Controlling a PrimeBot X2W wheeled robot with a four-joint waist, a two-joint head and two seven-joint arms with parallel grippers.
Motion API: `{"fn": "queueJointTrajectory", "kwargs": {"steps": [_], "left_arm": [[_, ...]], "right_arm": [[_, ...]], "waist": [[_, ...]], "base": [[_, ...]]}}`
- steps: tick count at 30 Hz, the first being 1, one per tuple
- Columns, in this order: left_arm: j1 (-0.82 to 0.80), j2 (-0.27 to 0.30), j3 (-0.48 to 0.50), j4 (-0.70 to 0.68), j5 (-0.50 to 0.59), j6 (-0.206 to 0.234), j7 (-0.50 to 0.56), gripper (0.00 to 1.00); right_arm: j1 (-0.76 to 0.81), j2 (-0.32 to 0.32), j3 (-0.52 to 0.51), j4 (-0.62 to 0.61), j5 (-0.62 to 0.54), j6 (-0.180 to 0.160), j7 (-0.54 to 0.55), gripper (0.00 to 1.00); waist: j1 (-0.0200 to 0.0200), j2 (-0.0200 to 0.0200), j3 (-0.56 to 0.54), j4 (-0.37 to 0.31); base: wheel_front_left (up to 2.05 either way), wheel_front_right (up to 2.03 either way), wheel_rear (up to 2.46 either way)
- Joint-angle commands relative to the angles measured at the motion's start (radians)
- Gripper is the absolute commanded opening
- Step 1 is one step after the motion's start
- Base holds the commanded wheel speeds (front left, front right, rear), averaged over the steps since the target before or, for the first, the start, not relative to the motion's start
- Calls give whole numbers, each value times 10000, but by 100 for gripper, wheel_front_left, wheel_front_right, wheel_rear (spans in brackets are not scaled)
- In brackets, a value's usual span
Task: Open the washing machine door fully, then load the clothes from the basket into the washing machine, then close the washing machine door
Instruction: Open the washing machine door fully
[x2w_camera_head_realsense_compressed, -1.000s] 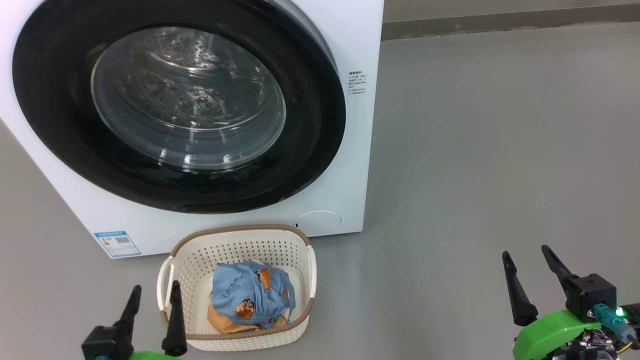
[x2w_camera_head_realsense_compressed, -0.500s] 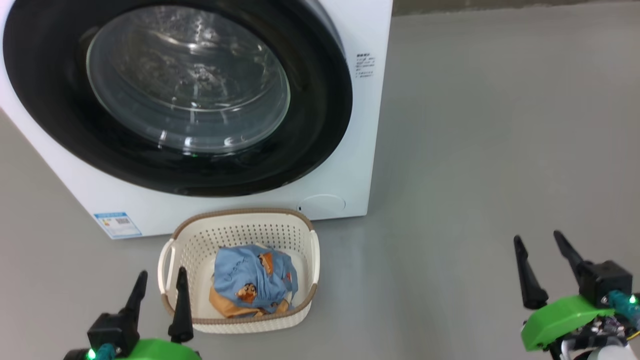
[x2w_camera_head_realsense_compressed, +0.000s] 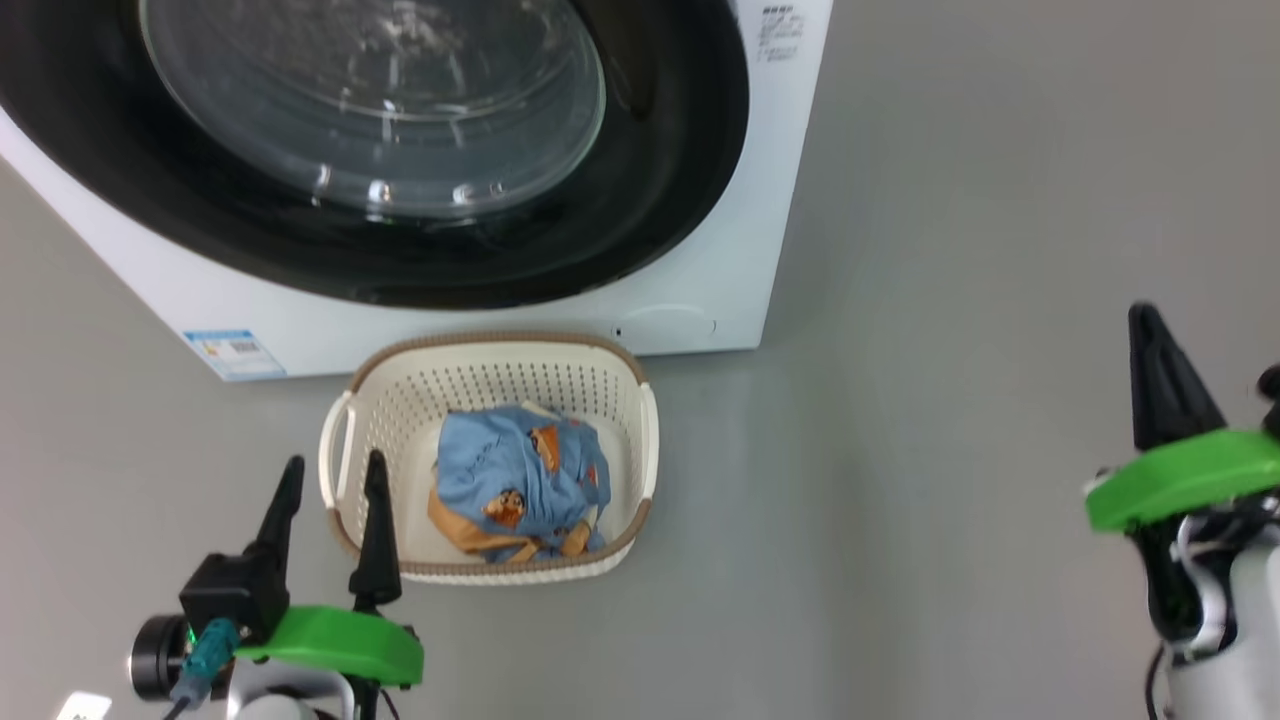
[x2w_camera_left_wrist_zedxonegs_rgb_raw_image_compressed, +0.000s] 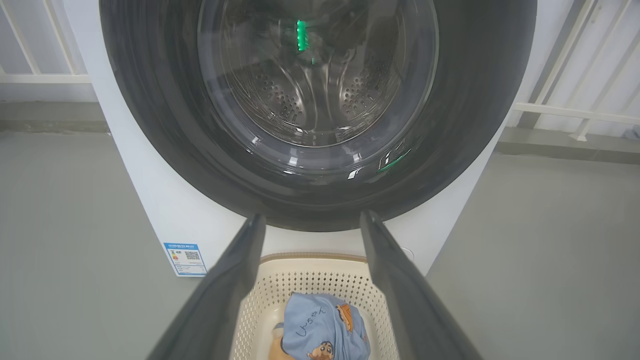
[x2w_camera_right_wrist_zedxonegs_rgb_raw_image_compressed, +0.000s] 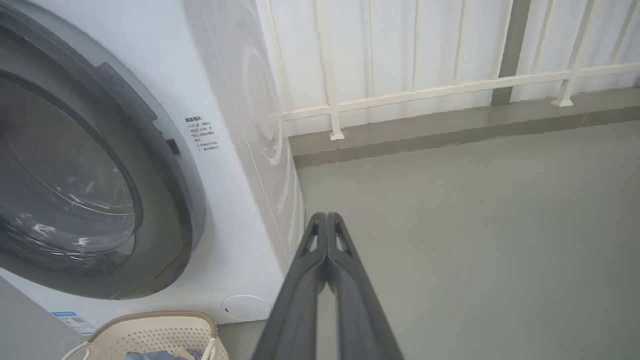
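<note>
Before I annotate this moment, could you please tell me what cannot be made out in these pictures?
- Washing machine door: top cut off by the upper edge, head and left wrist views.
- Clothes: lower layers hidden under the light blue piece, head view.
- Blue label sticker: print too small to read.
- Right end effector: partly cut off by the right edge, head view.
</note>
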Motion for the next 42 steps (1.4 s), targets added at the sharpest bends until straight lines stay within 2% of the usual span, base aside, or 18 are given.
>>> {"fn": "queueJointTrajectory", "kwargs": {"steps": [1,10,15,24,29,42], "left_arm": [[-408,132,348,-307,156,-16,-66,100],[-1174,-68,318,-347,387,-173,-66,100],[-1650,-262,275,-354,518,-287,-66,100],[-2407,-590,204,-232,773,-533,-66,100],[-2656,-712,243,-198,878,-623,-66,100],[-2907,-876,346,-96,967,-757,-67,100]], "right_arm": [[-486,-14,110,-173,520,46,107,0],[-2580,134,-494,618,4707,46,1639,0],[-3940,262,-1001,1266,7048,46,2947,0],[-6726,388,-1753,3173,9931,46,5583,0],[-7852,400,-1578,3832,10306,46,6591,0],[-10033,406,-191,4834,10209,46,7159,0]], "waist": [[-1,0,517,167],[-1,0,1571,325],[-1,0,2193,437],[-1,0,3188,755],[-1,0,3525,933],[-1,0,4019,1308]], "base": [[0,0,0],[0,0,0],[0,0,0],[0,0,0],[0,0,0],[0,0,0]]}}
